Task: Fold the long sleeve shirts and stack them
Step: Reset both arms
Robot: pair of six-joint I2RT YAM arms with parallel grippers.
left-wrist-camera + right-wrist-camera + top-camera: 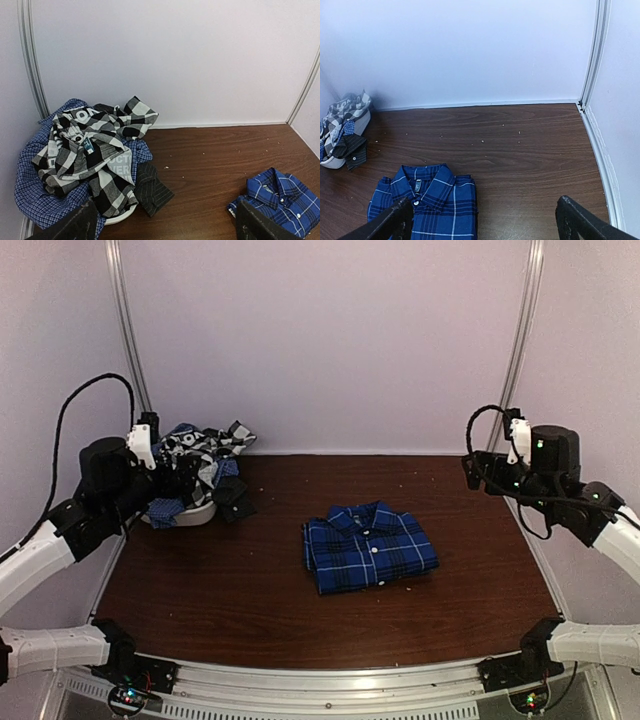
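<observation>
Table [270, 600]: dark brown wood grain, matte.

Pale specks [520, 132] are thinly scattered over the far half, most of them toward the back wall [330, 340].

Walls: plain, pale lilac-white, closing three sides. A white seam [480, 104] runs where the back wall meets the table.

Two metal posts stand in the back corners, the left post [128, 330] and the right post [520, 340]. Both lean outward in the top view.

White basin [182, 521]: far left of the table, near the corner. Only a stretch of its rim shows.

Silver rail [330, 687] runs along the near edge, with slots below it.
</observation>
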